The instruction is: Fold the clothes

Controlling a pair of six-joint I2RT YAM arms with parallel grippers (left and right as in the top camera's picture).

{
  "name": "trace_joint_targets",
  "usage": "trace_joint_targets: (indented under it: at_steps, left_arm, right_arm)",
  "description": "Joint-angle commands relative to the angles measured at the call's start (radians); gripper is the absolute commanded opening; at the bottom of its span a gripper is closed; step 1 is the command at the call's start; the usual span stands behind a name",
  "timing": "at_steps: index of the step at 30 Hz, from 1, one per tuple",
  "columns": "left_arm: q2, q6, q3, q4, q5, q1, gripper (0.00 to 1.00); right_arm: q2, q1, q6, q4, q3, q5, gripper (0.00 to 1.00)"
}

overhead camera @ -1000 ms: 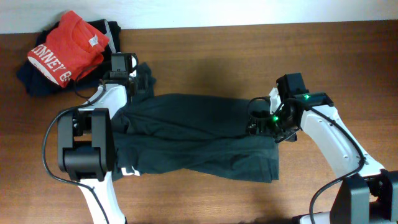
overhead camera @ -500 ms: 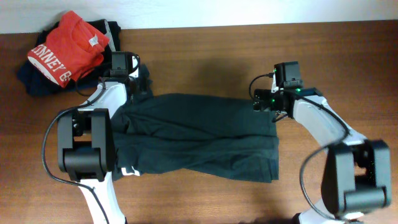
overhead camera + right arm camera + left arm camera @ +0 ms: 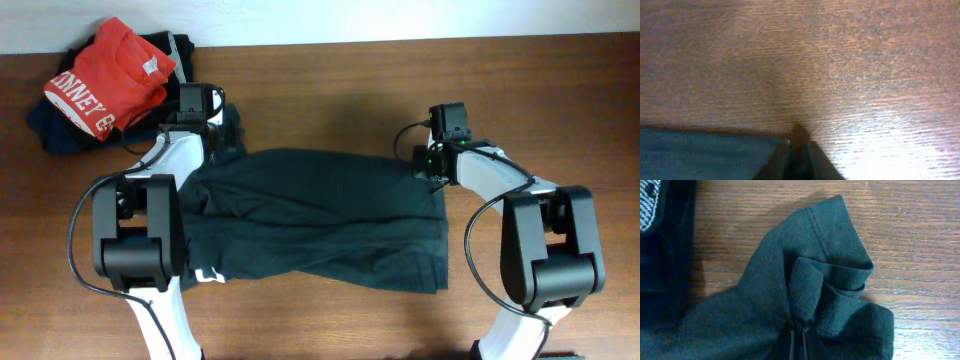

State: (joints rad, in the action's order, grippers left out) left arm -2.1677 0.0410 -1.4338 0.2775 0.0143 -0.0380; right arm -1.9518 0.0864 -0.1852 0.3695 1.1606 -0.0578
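T-shirt point(image 3: 320, 225) soft, limp, likely to sag, so hold at hems: left hand point(image 3: 797, 340) clamped on bunched sleeve fold, right hand point(image 3: 796, 157) apparently closed on corner at its fingertips.

T-shirt point(image 3: 310, 215) right of garment pile point(image 3: 100, 85)

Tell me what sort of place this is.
Probably a robotics lab bench for laundry folding: a left arm and right arm at a dark T-shirt on a wooden table, a red shirt piled on other clothes nearby.
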Motion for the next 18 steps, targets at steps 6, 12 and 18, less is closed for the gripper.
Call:
trace_joint_targets:
  at_steps: [6,12,18]
  left_arm:
    - [0.192,-0.012,-0.036,0.081,-0.111,0.002,0.01]
    - [0.378,-0.013,-0.037,0.089,-0.051,0.008,0.01]
    - [0.39,-0.012,-0.037,0.234,0.011,0.008,0.0]
  right_arm:
    - [-0.035,-0.146,-0.025,0.378,0.342,-0.059,0.04]
    - [-0.035,-0.185,-0.025,0.659,0.625,-0.058,0.04]
    - [-0.028,-0.187,-0.084,0.79,0.648,-0.06,0.04]
